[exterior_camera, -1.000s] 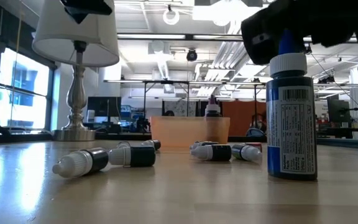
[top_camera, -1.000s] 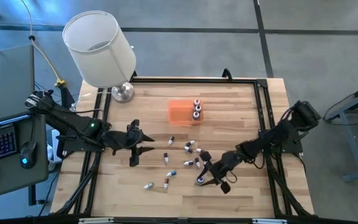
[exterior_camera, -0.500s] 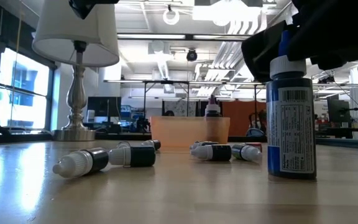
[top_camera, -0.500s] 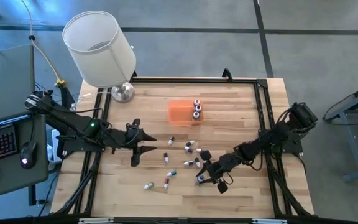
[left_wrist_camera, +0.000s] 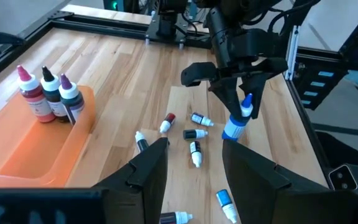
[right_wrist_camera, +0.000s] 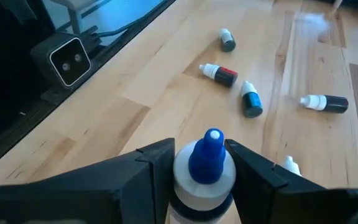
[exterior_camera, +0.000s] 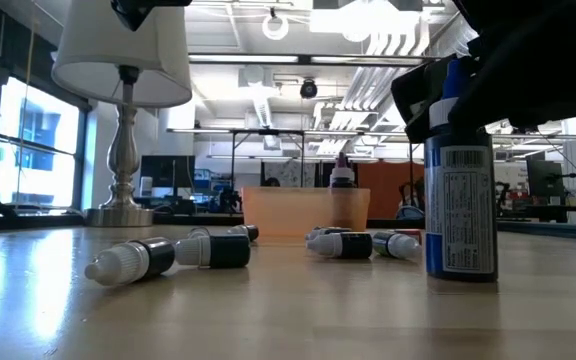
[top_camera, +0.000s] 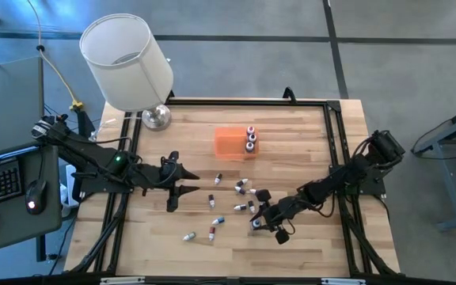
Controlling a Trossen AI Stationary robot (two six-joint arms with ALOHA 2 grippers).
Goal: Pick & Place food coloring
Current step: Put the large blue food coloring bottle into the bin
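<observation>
From above, the wooden table (top_camera: 307,134) carries an orange plastic tray (top_camera: 229,142) with three upright bottles (top_camera: 251,140) along its right edge. Small dropper bottles (top_camera: 226,203) lie scattered on the planks in front of the tray. The right gripper (top_camera: 261,224) sits at the right end of that scatter, over a blue-tipped bottle (top_camera: 255,227). The left gripper (top_camera: 187,185) hangs left of the scatter with its fingers spread and nothing between them. A white drum-shaded lamp (top_camera: 127,65) stands behind and left of the tray.

At table height, the blue-tipped bottle is a tall cylinder with a printed label (exterior_camera: 460,212), leaning slightly, the right gripper's dark fingers at its cap. Left of it, white-capped dark bottles (exterior_camera: 178,254) lie on their sides in front of the translucent tray (exterior_camera: 303,213).

The left wrist camera shows the right gripper (left_wrist_camera: 241,109) pinching the bottle below the blue nozzle, jaws narrowed on the white collar.

The right wrist camera shows the fingers (right_wrist_camera: 151,168) pressing both sides of the ribbed white cap, the rounded blue tip (right_wrist_camera: 209,152) rising between them.
</observation>
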